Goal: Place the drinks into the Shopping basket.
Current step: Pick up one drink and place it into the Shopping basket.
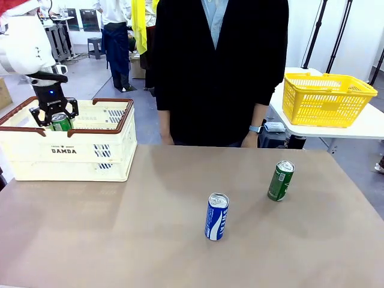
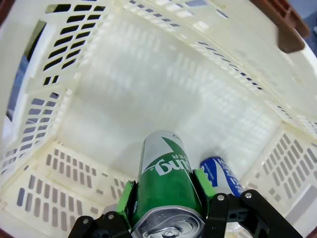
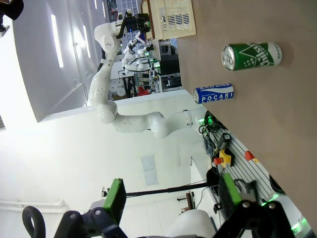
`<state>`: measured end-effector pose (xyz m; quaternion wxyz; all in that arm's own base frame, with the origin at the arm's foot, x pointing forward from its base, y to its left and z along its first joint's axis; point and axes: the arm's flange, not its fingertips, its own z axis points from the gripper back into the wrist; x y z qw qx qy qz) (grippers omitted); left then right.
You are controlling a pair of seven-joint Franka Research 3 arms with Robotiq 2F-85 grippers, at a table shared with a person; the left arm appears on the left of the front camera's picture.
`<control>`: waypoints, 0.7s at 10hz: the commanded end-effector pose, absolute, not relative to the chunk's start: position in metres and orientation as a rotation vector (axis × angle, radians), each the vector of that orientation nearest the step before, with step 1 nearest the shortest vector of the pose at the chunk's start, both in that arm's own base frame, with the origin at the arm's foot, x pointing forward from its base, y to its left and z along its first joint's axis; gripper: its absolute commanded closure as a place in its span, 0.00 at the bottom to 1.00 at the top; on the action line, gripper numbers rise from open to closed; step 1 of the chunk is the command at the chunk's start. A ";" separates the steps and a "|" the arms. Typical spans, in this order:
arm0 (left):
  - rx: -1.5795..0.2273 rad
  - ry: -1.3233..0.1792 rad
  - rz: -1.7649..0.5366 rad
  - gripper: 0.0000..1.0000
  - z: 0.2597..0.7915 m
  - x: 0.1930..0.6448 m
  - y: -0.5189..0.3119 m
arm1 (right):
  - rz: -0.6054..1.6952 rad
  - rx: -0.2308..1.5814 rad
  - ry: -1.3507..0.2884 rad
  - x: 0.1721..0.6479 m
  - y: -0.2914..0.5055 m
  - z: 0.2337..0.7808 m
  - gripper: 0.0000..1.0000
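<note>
Briefly, logged left gripper (image 2: pixel 166 191) partly closed on light green can (image 2: pixel 166 166), green pads (image 2: pixel 129 197) pressed to either side of the can body just under the silver top, can upright and hanging inside Shopping basket (image 1: pixel 72 153), toward the basket's left end. Could not judge the gap between can base and basket floor. Found a blue can (image 2: pixel 220 173) already on the basket floor just beside the held can; could not tell upright from lying. Judged step in hand to be the set-down. Judged best done by lowering straight down onto bare basket floor, clear of that blue can and of the slotted basket wall, with can axis kept vertical; then by parting the pads only after firm floor contact, to spare a slim can a drop and a topple; then by lifting straight up past the basket rim without brushing the silver top. Noted right gripper (image 3: pixel 171 196) spread wide with nothing between the pads, well apart from the basket. Counted two drinks outside the basket, upright on the table (image 1: pixel 120 252): second blue can (image 1: pixel 216 216) well to the basket's right, dark green can (image 1: pixel 280 180) farther right again.
</note>
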<state>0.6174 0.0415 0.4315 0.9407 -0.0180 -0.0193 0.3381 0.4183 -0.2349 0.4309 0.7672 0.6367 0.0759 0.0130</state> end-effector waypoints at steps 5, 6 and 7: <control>-0.014 -0.046 0.714 1.00 0.417 0.632 0.031 | 0.014 1.379 0.179 0.418 -0.239 0.438 0.00; -0.015 -0.041 0.714 0.89 0.417 0.632 0.031 | 0.014 1.379 0.179 0.418 -0.239 0.438 0.00; -0.011 -0.037 0.705 0.32 0.416 0.632 0.032 | 0.014 1.379 0.179 0.418 -0.239 0.438 0.00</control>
